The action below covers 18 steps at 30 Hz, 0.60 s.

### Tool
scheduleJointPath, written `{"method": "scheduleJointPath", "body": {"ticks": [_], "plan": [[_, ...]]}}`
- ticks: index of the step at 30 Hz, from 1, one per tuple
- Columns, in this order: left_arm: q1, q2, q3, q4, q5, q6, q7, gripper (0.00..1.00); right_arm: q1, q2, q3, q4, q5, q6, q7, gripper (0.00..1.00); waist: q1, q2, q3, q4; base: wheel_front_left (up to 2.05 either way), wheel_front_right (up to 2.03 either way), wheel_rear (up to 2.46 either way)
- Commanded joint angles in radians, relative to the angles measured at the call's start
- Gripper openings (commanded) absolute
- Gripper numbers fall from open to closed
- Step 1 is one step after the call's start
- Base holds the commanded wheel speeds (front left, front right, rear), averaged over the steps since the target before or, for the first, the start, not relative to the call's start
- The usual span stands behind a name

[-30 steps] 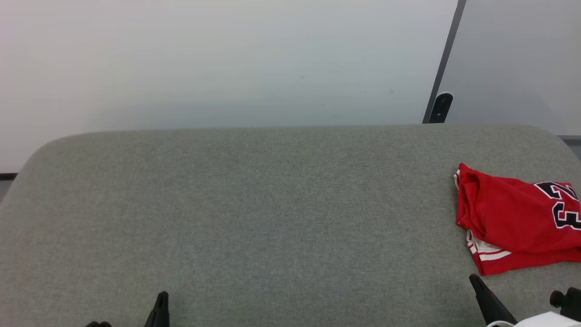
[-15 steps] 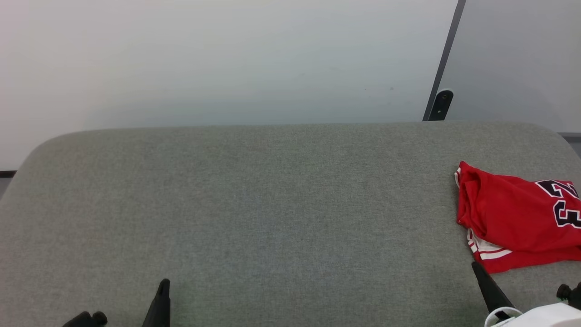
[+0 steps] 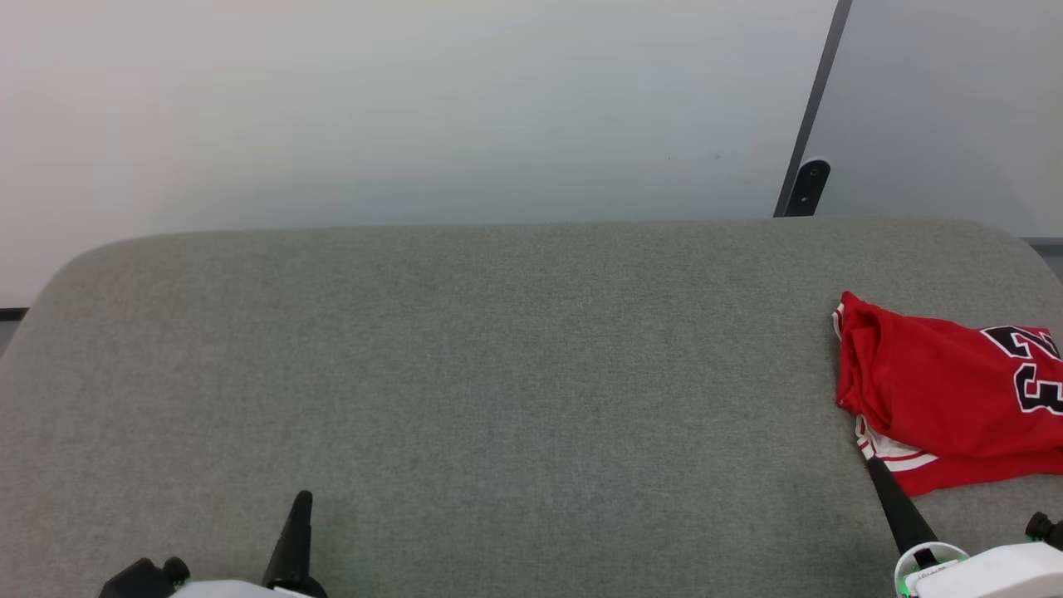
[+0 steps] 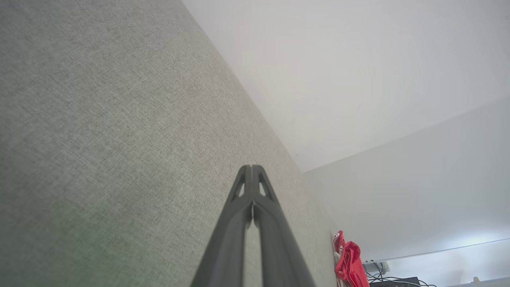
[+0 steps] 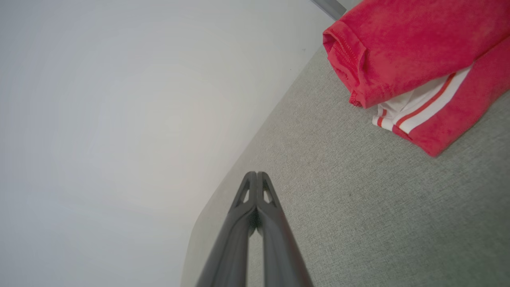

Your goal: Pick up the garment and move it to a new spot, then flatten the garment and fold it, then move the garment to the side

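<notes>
Red thin-fabric jersey with black numbers is lying bunched at the right edge of the grey fabric-covered desk. Left gripper and right gripper both have their jaws closed on nothing.

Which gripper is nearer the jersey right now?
Right. The right gripper, jaws shut, has its tip close to the near-left corner of the jersey; the left gripper, also shut, is far off to its left.

Black tapering pincer fingers, triangular tip cut-outs — white wrist casings, black knobs.
</notes>
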Motion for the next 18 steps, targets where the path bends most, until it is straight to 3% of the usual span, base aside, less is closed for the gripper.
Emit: {"method": "scheduleJointPath", "body": {"ticks": [1, 18], "plan": [[-0.024, 0.000, 0.009, -0.004, -0.027, -0.011, 0.006, 0.00, -0.024, -0.002, -0.004, -0.002, 0.026, 0.000, -0.009, 0.00, 0.0000, 0.0000, 0.001, 0.000, 0.00, 0.00, 0.00], [-0.070, -0.018, 0.034, 0.023, -0.182, -0.035, 0.046, 0.00, -0.062, 0.002, -0.012, 0.039, 0.174, -0.001, -0.028, 0.00, 0.0000, 0.0000, 0.009, -0.001, 0.00, 0.00, 0.00]]}}
